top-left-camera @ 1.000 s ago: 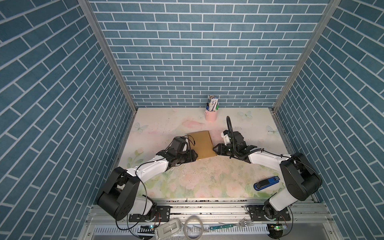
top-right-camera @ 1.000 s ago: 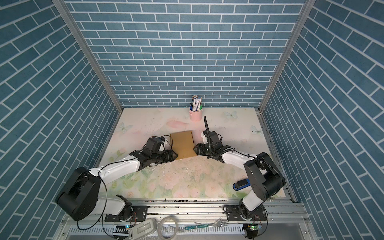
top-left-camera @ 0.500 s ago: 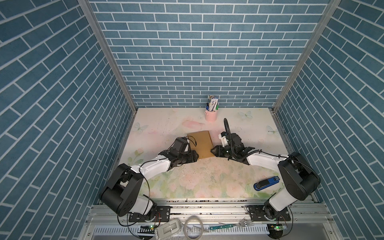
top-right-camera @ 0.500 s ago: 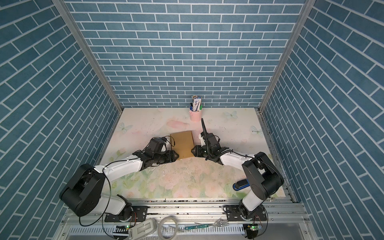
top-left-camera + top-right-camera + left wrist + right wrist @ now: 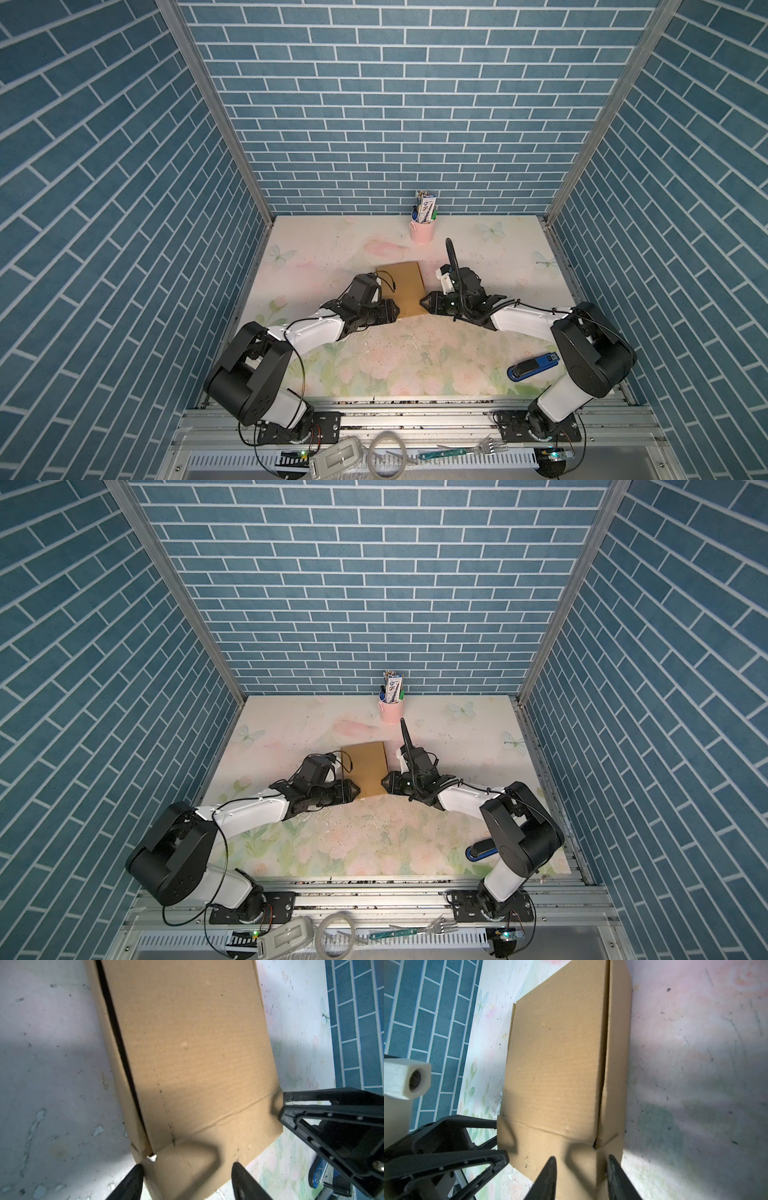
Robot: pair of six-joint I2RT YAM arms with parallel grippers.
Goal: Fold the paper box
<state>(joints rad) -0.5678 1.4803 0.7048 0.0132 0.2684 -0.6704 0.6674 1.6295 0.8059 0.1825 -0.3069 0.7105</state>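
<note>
The paper box (image 5: 402, 289) (image 5: 366, 769) is a plain brown cardboard shape lying folded at the table's middle, its top panel (image 5: 197, 1043) (image 5: 556, 1064) down over shallow side walls. My left gripper (image 5: 395, 309) (image 5: 187, 1167) is at its near left corner, jaws wide apart over the near flap, casting shadows on it. My right gripper (image 5: 424, 301) (image 5: 581, 1164) is at the near right corner, open. One finger is above the flap and the other is beside the side wall's fold. Neither gripper shows a clear grip on the cardboard.
A pink cup (image 5: 422, 230) of pens stands at the back, beyond the box. A blue stapler (image 5: 534, 366) lies at the front right by my right arm's base. A fork (image 5: 469, 451), a tape ring (image 5: 386, 453) and a white tool lie on the front rail.
My right gripper has slid left, up to the box's near right corner. My left gripper has edged slightly closer to the near left corner. The box has stayed where it was.
</note>
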